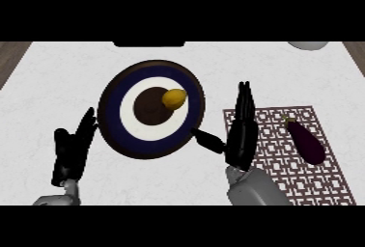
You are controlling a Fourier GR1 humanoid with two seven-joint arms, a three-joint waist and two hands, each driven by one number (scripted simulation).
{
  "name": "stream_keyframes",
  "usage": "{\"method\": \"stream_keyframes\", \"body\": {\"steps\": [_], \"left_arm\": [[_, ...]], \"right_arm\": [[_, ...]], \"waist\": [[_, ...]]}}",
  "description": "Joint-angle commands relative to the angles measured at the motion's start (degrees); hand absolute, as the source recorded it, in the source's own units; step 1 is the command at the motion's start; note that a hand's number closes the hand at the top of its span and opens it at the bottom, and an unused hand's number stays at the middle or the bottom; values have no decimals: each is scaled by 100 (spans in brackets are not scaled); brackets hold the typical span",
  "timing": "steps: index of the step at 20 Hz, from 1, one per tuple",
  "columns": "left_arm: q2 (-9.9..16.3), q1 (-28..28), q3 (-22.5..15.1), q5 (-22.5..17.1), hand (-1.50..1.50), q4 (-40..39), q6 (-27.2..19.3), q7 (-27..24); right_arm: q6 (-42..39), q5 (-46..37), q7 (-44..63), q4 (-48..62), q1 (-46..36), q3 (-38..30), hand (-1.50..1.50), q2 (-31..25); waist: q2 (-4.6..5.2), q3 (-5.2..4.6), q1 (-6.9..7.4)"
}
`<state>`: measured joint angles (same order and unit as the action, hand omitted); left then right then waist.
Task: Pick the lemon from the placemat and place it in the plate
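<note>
The lemon [174, 98] already lay on the plate [114, 106], near its centre. Your right hand [241, 132], just right of the plate, had its fingers spread straight, holding nothing. You needed only to draw it away without nudging the plate's rim.

One lemon [174, 98] lies on one plate [118, 103], toward twelve o'clock of the surface [64, 72]. One eggplant [306, 141] rests on one placemat [285, 159] at four o'clock. Two hands show, the left hand [71, 152] at eight o'clock and the right hand [241, 132] near centre.
</note>
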<state>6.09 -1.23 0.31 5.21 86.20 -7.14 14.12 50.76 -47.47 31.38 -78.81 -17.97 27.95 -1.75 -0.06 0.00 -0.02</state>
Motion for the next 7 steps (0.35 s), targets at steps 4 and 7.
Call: {"method": "stream_keyframes", "body": {"steps": [4, 7], "left_arm": [[-19, -127, 129, -35, 0, -448, 144, -307], [-173, -207, -15, 192, 0, -3, -159, 162]], "right_arm": [[-1, -39, -508, -210, 680, -305, -150, -39], [-438, -370, -205, -652, 799, -567, -150, -65]], "waist": [[6, 0, -4], [-1, 0, -8]]}}
